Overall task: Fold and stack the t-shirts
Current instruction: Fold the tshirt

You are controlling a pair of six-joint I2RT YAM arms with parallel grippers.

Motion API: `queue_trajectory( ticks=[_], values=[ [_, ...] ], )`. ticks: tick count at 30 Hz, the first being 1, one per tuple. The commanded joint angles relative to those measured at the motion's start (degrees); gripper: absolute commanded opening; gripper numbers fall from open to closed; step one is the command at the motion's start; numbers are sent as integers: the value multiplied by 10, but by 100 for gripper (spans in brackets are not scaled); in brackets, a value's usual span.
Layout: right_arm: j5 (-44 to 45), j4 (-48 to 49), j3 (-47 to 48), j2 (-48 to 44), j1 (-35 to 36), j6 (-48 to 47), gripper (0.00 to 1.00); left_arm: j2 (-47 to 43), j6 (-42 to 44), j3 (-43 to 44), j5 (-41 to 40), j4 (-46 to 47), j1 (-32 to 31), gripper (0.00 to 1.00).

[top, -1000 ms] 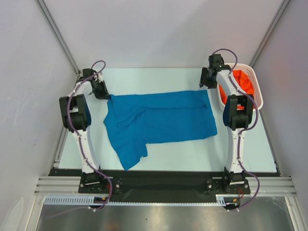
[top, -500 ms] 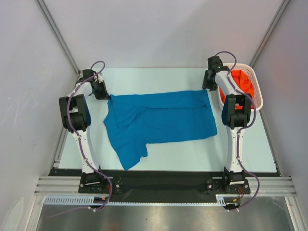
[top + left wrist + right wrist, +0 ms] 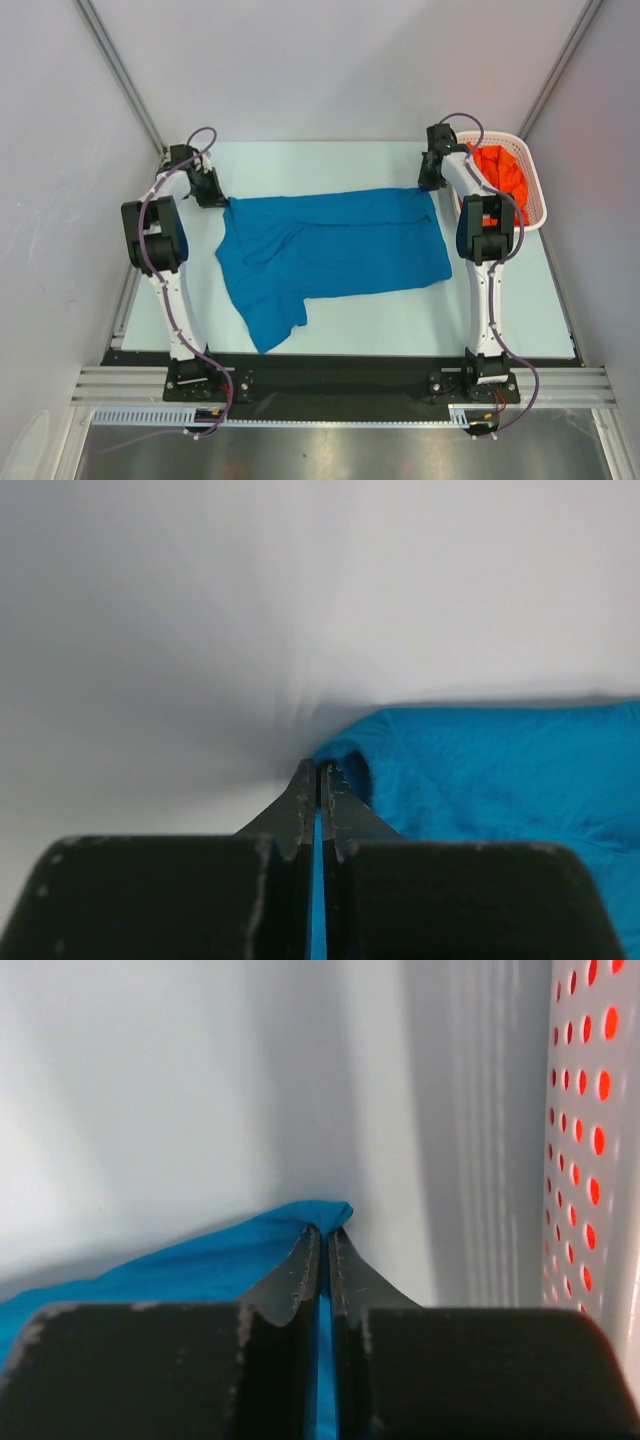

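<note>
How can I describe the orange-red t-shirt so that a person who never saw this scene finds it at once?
Look at the pale table, then at its far right corner, where a white perforated basket stands beside the right arm. The orange-red t-shirt lies bunched inside that basket. It is the only red cloth; the blue t-shirt lies spread on the table.

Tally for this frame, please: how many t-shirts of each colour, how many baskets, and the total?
blue t-shirt: 1
orange-red t-shirt: 1
white basket: 1
Total: 3
</note>
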Motion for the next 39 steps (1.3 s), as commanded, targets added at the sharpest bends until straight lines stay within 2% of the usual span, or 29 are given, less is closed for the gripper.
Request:
queue_trajectory(
  ticks=[1,8,13,15,16,17,20,21,23,26,29,32,34,36,37,39],
  values=[
    [35,37,26,10,2,-7,0,-19,-10,-1,-28,-27,15,0],
    [70,49,40,19,1,-8,0,-27,-32,-8,-83,-23,21,0],
    [48,54,49,27,3,-5,0,-36,-41,-14,-98,-5,25,0],
    [35,42,67,36,7,-1,6,-31,-40,-4,-81,-15,25,10],
    [33,37,74,38,10,0,18,-33,-42,-1,-80,-24,25,16],
    [31,28,80,34,12,3,24,-42,-45,-6,-88,-24,25,32],
    [39,3,84,9,22,8,40,-103,-65,-46,-116,-7,25,57],
    [46,-5,84,0,24,13,45,-120,-71,-55,-124,0,25,58],
    [54,-24,89,-12,32,15,58,-157,-84,-64,-134,-2,20,59],
    [78,-69,102,-36,40,19,65,-185,-103,-71,-106,7,0,51],
    [82,-104,94,-65,42,21,65,-205,-126,-75,-67,23,-32,46],
    [75,-115,53,-102,43,35,65,-183,-155,-66,-18,23,-67,38],
    [62,-107,21,-134,44,38,65,-165,-164,-66,-21,28,-91,37],
    [48,-96,-28,-154,44,42,62,-150,-175,-66,-21,20,-92,32],
    [46,-92,-47,-171,44,41,59,-137,-190,-72,-21,21,-107,26],
    [44,-72,-103,-188,43,36,55,-132,-196,-83,-41,24,-107,23]
  ],
)
